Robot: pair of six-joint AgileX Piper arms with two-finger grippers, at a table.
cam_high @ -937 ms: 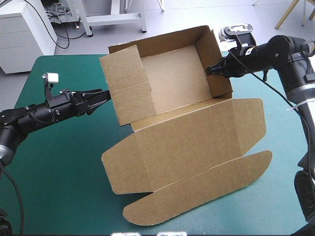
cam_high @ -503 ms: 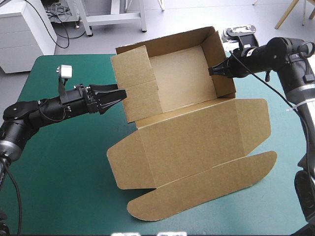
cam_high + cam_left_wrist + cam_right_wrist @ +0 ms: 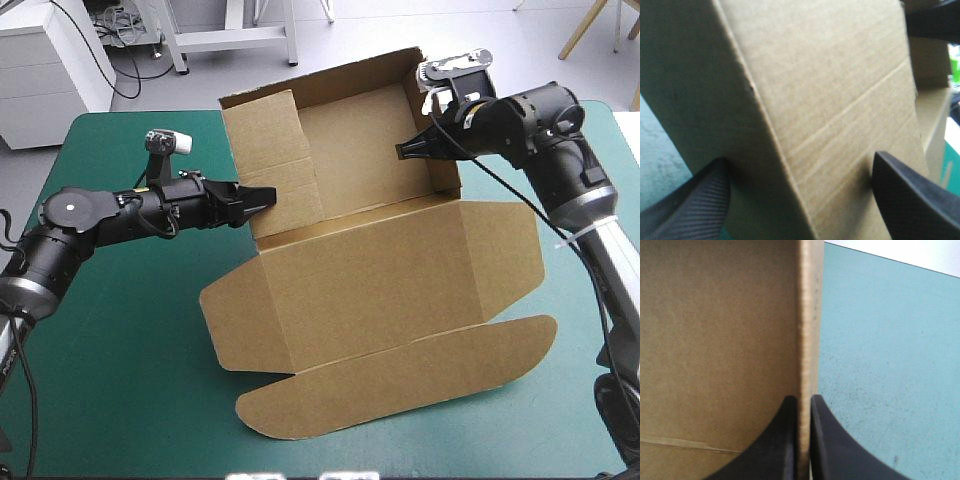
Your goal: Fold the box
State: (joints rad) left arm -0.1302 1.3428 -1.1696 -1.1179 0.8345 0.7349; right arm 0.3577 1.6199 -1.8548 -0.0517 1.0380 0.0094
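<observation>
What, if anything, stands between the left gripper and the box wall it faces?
Nothing visible does. The left gripper is right at the box, at its raised left wall. In the left wrist view, brown board fills the gap between its open fingers. Across the box, the right gripper is shut on the right wall.

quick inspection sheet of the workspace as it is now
surface: teal-green cover, the box held up above it
job's things: box, an open tray with walls raised; lid flat toward the near edge
clutter: nothing seen
grippers: left gripper open, a corner of the left wall between its fingers; right gripper shut on the right wall
cables: black ones along both arms and on the floor behind the table
surroundings: white cabinet and furniture legs beyond the table
</observation>
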